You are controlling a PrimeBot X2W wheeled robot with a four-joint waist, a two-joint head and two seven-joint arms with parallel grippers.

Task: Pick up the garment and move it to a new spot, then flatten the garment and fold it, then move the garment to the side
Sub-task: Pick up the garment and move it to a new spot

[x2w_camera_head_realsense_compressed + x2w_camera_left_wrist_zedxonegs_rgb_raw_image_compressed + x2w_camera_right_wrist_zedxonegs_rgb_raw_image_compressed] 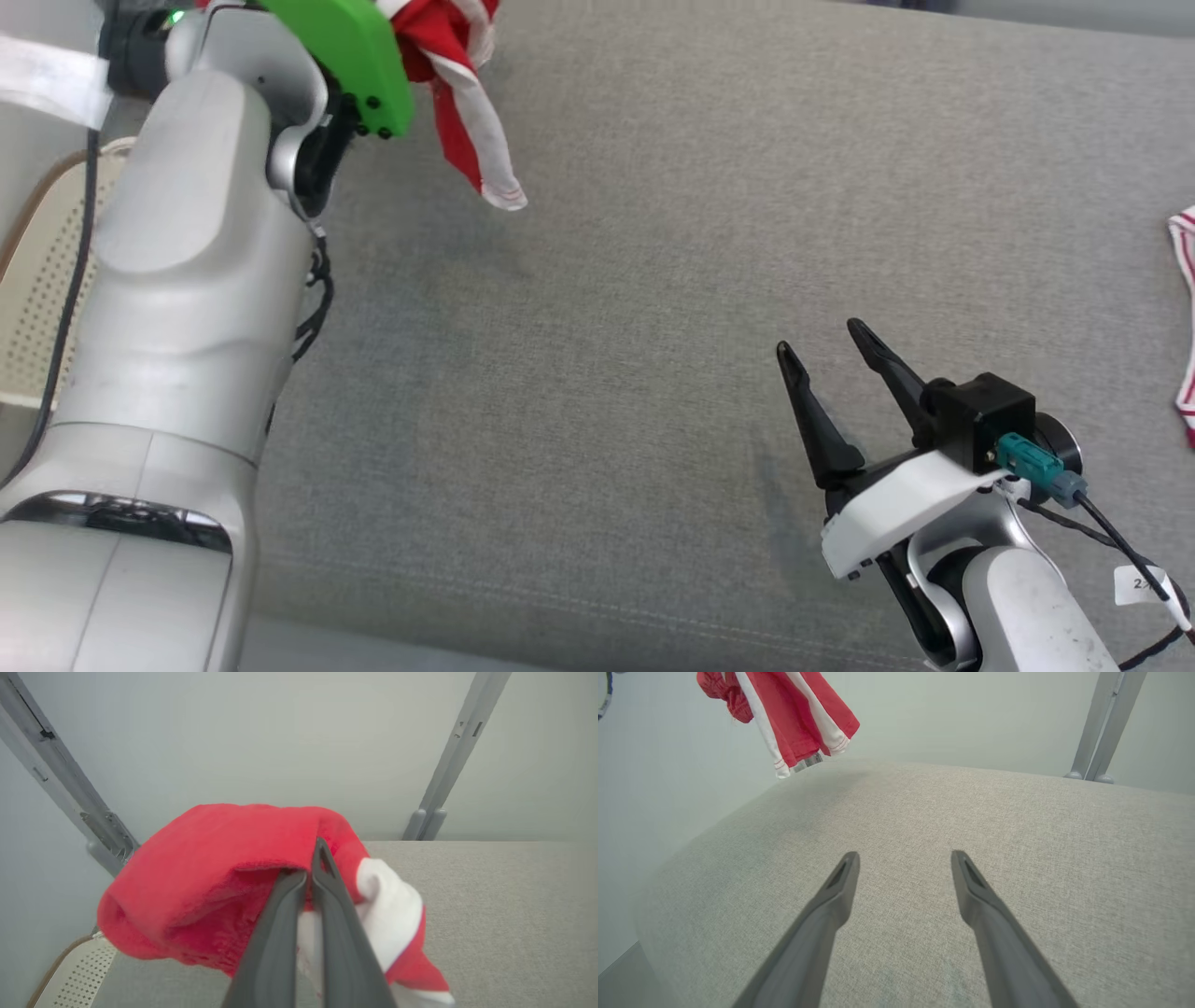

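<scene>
A broad desk [653, 280] padded in plain grey woven fabric, with a stitched seam [597, 607] running along its 6 o'clock edge. At 3 o'clock, a red-and-white striped cloth [1187, 252] lies on it, cut off by the frame.

We find the red-and-white striped cloth garment [459, 103] hanging from our left gripper [309, 858] at far left, above the grey woven fabric surface [653, 280]; our right gripper [819, 336] hovers near right, well apart.
</scene>
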